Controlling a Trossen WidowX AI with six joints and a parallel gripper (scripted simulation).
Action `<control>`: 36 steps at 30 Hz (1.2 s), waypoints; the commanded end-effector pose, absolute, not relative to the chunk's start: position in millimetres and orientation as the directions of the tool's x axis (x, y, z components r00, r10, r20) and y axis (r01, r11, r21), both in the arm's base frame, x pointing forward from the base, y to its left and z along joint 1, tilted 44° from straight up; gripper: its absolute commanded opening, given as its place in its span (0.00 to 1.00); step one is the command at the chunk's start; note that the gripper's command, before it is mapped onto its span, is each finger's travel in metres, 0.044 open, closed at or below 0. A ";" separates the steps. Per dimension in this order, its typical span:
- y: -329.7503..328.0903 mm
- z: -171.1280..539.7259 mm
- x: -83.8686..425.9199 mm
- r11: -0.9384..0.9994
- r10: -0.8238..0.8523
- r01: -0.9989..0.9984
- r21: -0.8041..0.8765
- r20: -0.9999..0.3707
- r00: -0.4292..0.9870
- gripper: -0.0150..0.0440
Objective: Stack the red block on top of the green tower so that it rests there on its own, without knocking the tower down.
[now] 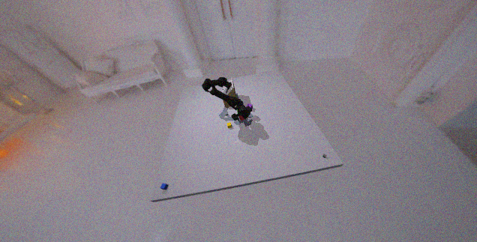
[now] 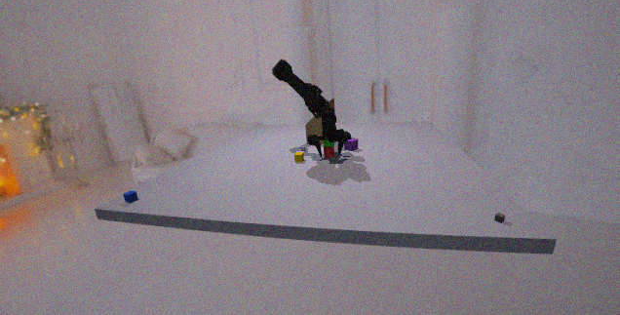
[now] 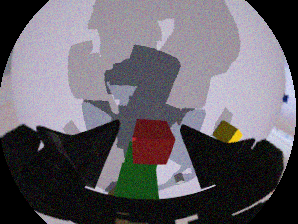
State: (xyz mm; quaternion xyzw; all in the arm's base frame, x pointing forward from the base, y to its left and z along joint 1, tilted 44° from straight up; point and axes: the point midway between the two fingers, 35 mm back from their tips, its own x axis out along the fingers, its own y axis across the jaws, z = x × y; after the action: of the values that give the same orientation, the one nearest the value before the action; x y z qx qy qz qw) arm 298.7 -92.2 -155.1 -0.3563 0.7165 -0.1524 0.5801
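On the tabletop (image 2: 234, 195), the gripper (image 2: 329, 153) hangs low with its jaws spread wide and gripping nothing. The green tower (image 3: 137, 179) stands nearest the wrist camera, and the red block (image 3: 153, 141) sits directly beyond it, centred between the jaws.
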 end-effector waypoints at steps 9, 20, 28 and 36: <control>-92.6 -154.7 298.5 0.697 -0.689 -0.338 -0.632 -0.721 -0.074 0.50; -82.0 -144.3 300.3 0.698 -0.688 -0.338 -0.631 -0.722 -0.073 0.25; -52.8 -114.4 303.7 0.699 -0.687 -0.337 -0.631 -0.723 -0.073 0.25; -25.8 -86.6 306.7 0.700 -0.686 -0.337 -0.630 -0.724 -0.073 0.25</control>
State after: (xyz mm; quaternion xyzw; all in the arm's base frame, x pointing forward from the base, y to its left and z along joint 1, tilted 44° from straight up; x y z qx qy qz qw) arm 304.1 -38.1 -98.6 -0.3594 0.7182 -0.1495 0.5767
